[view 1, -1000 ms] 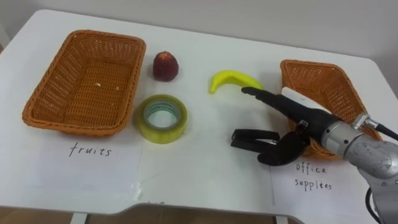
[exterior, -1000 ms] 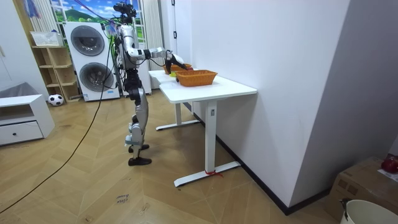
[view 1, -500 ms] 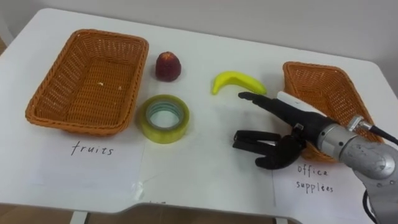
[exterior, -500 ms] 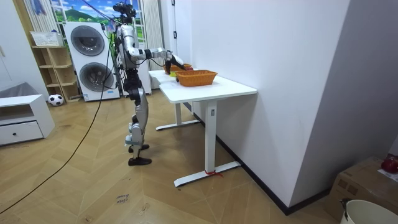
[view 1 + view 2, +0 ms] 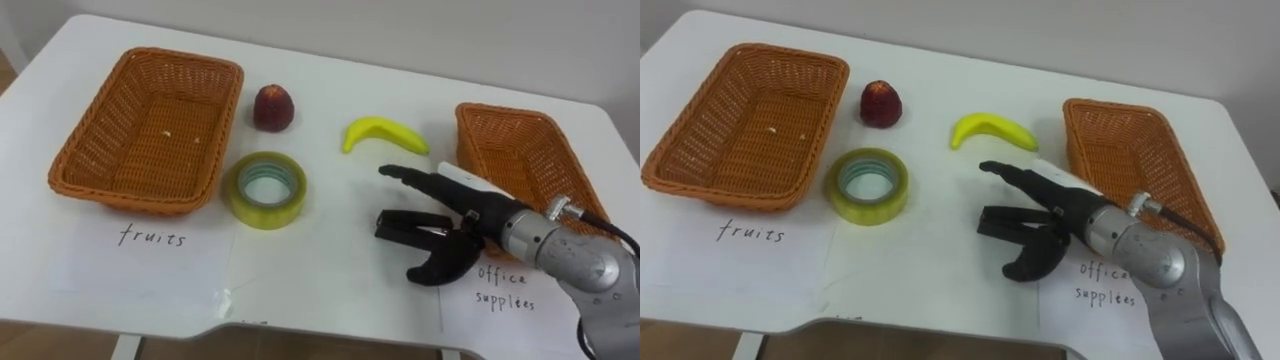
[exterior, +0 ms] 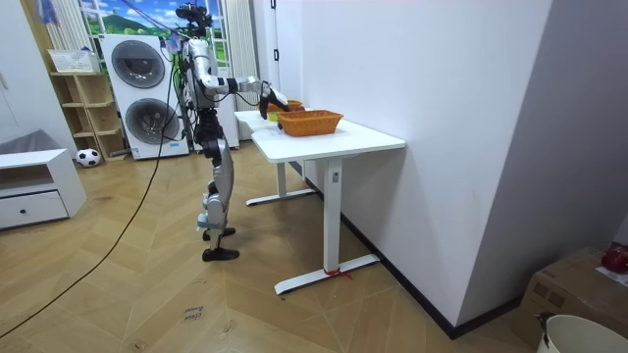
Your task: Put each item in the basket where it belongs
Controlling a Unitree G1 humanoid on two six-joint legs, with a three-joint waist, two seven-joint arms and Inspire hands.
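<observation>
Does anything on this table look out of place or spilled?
Nothing spilled or damaged. The tape roll, red fruit and banana lie unsorted on the table between the left basket and right basket, near the open right hand.

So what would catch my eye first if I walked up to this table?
Probably the robot's dark right hand, open and reaching across the white table, its fingertips close to the yellow banana. After that, the two orange wicker baskets stand out: the left basket and the right basket, with a yellow tape roll and a red fruit between them.
</observation>
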